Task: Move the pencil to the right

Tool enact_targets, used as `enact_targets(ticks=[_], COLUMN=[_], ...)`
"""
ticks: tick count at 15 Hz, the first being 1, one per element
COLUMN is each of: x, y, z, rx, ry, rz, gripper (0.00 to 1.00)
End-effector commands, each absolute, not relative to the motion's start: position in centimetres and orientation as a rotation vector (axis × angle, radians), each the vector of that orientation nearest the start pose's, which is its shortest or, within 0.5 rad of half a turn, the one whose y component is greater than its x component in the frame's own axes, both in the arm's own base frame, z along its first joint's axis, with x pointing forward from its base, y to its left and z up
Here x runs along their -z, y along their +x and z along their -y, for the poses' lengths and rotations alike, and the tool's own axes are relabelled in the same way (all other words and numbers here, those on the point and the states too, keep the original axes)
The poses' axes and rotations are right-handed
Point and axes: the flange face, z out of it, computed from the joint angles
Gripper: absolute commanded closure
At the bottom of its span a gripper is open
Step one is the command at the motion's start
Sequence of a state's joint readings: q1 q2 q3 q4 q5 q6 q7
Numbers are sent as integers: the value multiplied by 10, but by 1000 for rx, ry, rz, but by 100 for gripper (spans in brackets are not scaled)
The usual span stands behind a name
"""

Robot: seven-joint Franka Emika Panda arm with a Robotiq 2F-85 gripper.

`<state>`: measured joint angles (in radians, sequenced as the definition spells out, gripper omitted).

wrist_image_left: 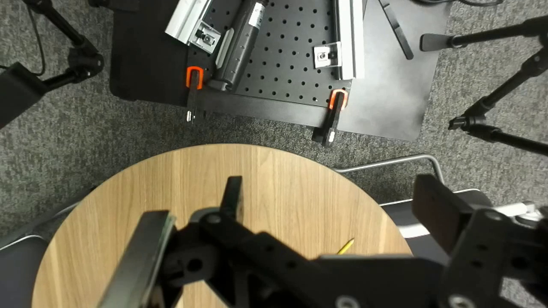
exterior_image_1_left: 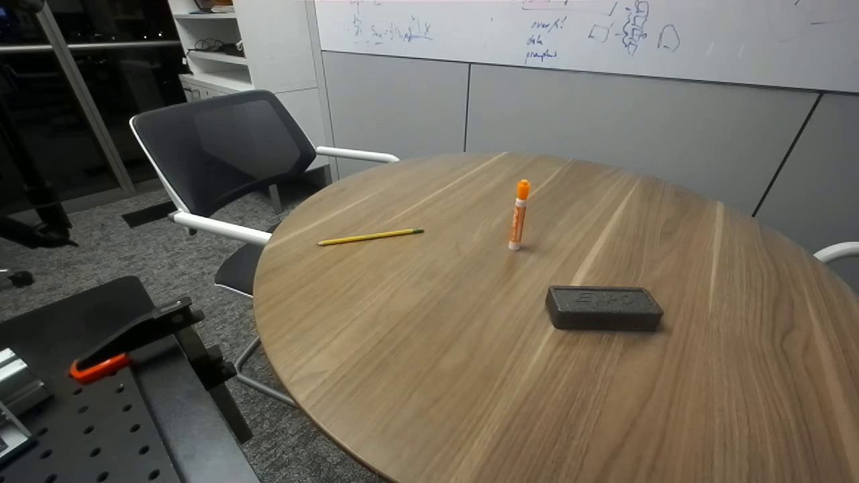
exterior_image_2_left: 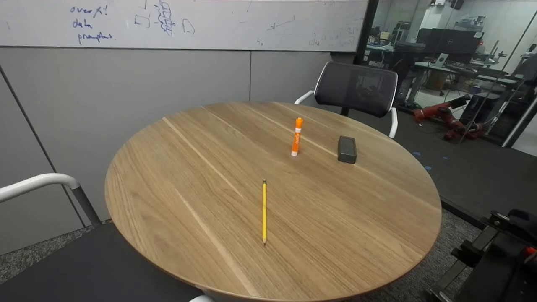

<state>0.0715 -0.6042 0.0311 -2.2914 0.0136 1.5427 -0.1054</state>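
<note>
The thin yellow pencil (exterior_image_1_left: 371, 237) lies flat on the round wooden table (exterior_image_1_left: 429, 362). In an exterior view it lies left of the orange marker (exterior_image_1_left: 517, 221). It also shows in an exterior view (exterior_image_2_left: 264, 214), with its tip toward the front edge. In the wrist view only the pencil's tip (wrist_image_left: 346, 246) shows; the gripper body hides the rest. My gripper (wrist_image_left: 329, 188) is wide open with nothing between its fingers, above the table and apart from the pencil. The gripper is out of view in both exterior views.
The orange marker stands upright on the table, also in an exterior view (exterior_image_2_left: 296, 140). A black rectangular block (exterior_image_1_left: 604, 310) lies beside it. Chairs (exterior_image_1_left: 225, 147) stand around the table. A black perforated platform (wrist_image_left: 282, 64) with clamps (wrist_image_left: 336, 109) is near the table's edge.
</note>
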Motion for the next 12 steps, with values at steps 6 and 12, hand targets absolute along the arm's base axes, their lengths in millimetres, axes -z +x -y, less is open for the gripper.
enact_targets(ticks=[6, 12], x=[-465, -373], y=[497, 589], z=[-146, -195], rx=[-293, -211], ry=[-3098, -3030], rz=[-152, -441], gripper=[0, 0])
